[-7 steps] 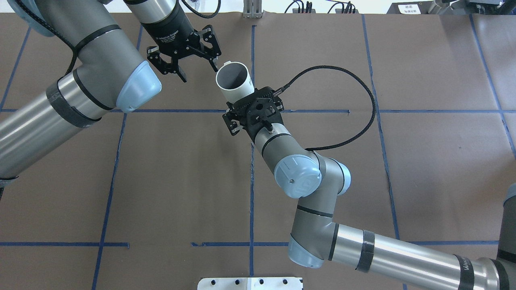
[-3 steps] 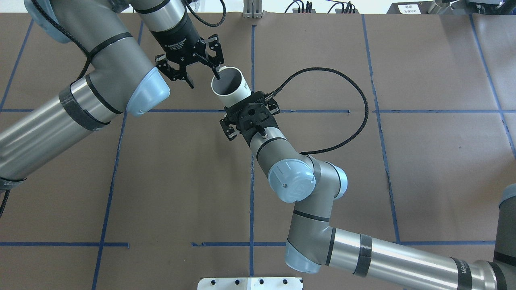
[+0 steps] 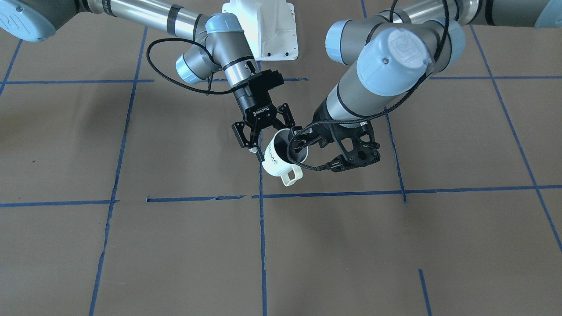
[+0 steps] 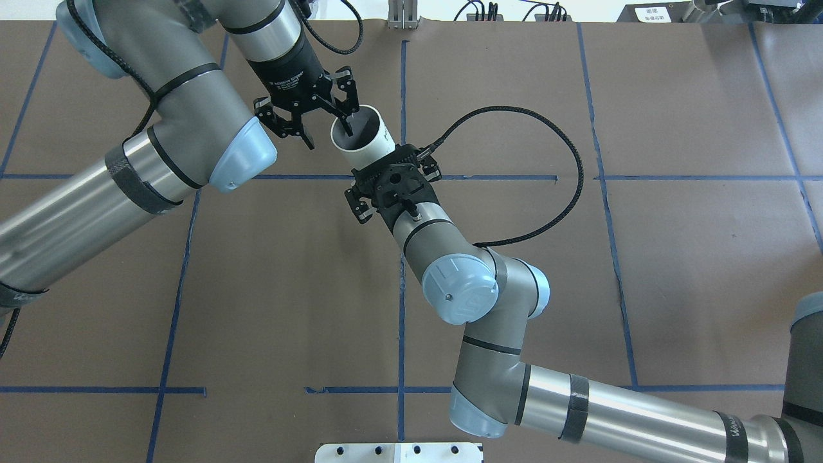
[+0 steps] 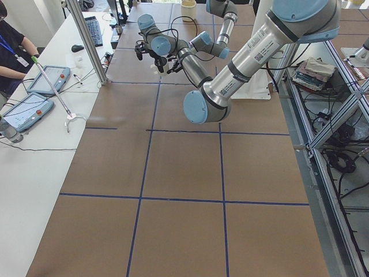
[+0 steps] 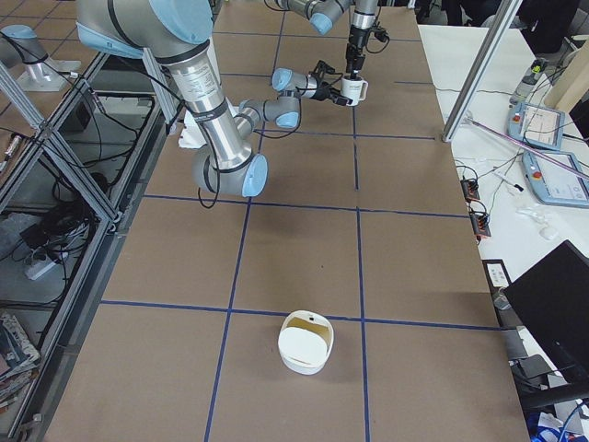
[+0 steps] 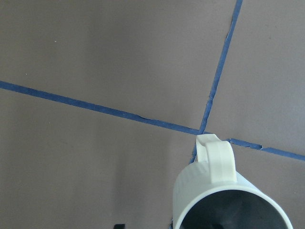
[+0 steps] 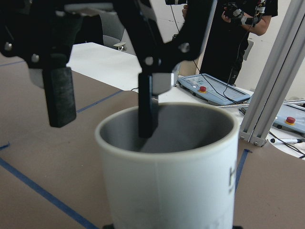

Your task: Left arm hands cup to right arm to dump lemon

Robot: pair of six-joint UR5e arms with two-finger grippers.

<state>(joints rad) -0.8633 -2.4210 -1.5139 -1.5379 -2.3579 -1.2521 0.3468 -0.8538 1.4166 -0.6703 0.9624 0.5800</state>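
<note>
The white cup (image 4: 363,141) with "HOME" lettering is held above the table, tilted, its grey mouth toward the left arm. My right gripper (image 4: 384,168), marked ROBOTIQ (image 3: 274,142), is shut on the cup's body (image 3: 281,160). My left gripper (image 4: 329,137) is open and straddles the rim: one finger (image 8: 147,109) reaches inside the cup (image 8: 167,171), the other (image 8: 59,95) hangs outside. The left wrist view shows the cup's mouth and cream handle (image 7: 217,160). No lemon shows in any view; the part of the cup's inside that I see is bare grey.
Brown table with a blue tape grid (image 4: 402,283). A white round container (image 6: 306,341) sits far off at the table's right end. The white robot base (image 3: 263,26) is at the robot's edge. Side tables with tablets (image 5: 46,81) and operators lie beyond.
My left gripper moved down and toward the cup; one finger now sits inside the rim. My right arm shifted the cup slightly left. It is closing; the right grip is unchanged.
</note>
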